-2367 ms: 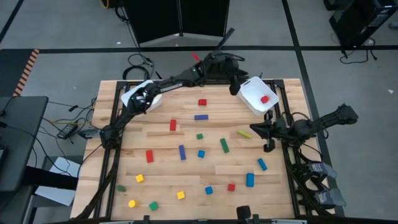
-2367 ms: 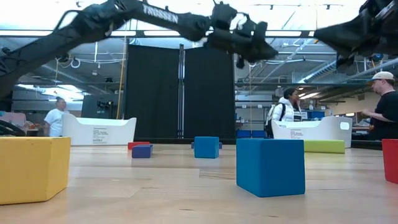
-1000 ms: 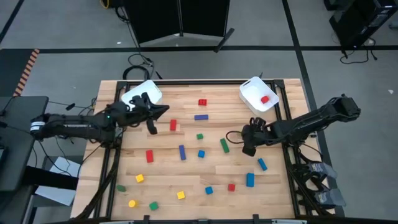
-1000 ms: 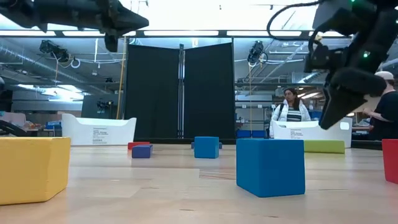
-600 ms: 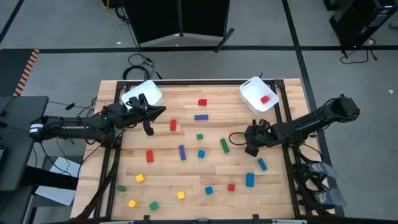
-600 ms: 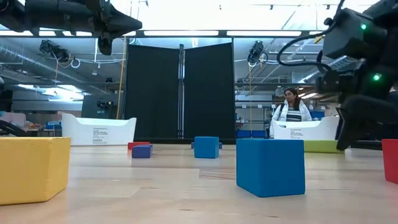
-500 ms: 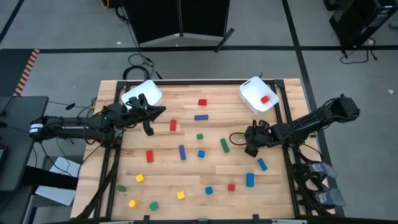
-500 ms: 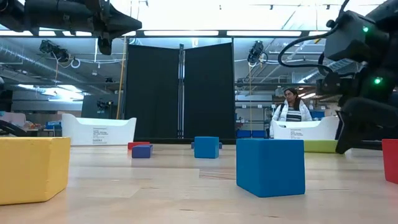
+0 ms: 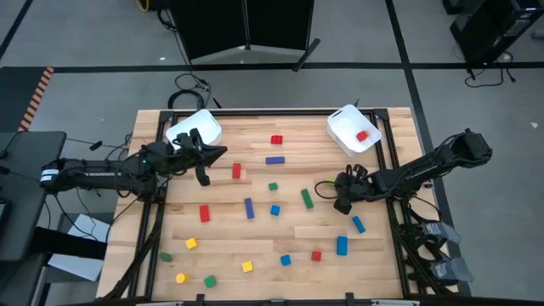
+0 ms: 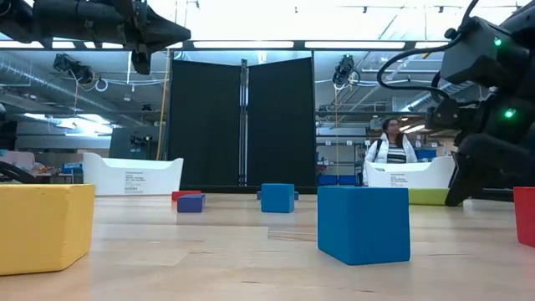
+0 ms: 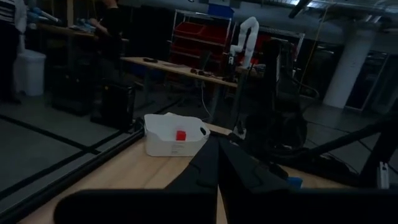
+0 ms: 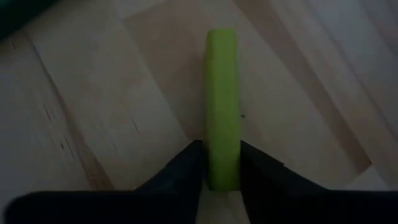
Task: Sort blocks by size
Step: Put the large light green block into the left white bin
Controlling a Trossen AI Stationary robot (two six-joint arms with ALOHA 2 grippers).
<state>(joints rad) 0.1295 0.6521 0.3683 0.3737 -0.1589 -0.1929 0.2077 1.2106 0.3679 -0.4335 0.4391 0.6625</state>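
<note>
My left pincer (image 9: 201,174) hangs closed and empty over the worktop's (image 9: 229,231) far left, by a white plastic bin (image 9: 194,129). My right pincer (image 12: 221,163) clamps the light, rigid yellow-green bar block (image 12: 222,106) across its narrow sides, right of centre. The far-right white bin (image 9: 353,129) holds one red cube (image 9: 362,135).

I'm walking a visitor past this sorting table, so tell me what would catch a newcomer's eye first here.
Probably the right gripper, low over the table's right side with its fingers closed on a yellow-green bar lying on the wood. Next, the coloured blocks scattered across the wooden table, and a white bin at the far right corner holding one red block. The left gripper hangs shut above the table's far left.
</note>
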